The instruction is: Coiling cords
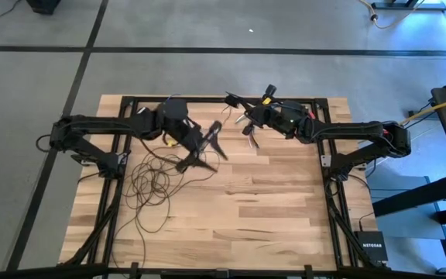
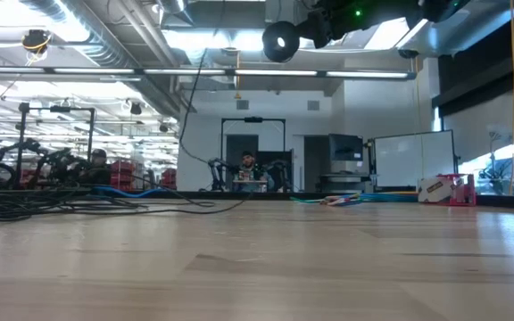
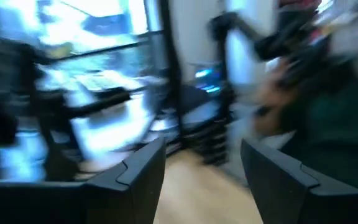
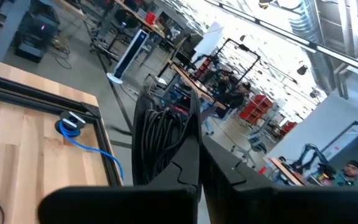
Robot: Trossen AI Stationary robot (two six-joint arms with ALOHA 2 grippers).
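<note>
A: Where's the cord?

B: I hold a coiled bunch of the cords [image 4: 160, 140] in my right gripper [image 4: 194, 163], jaws clamped; one loose tangle lies on the table [image 1: 285, 209]. Left gripper [image 1: 204, 147], jaws apart, hovers above it.

A: Risk?

B: The trailing wire might snag and drag the loops

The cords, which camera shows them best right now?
The high view: the cords sprawl in loose loops on the table's left side. The low view shows only a flat tangle at its left edge; the right wrist view shows a bundle pinched in the right gripper.
</note>
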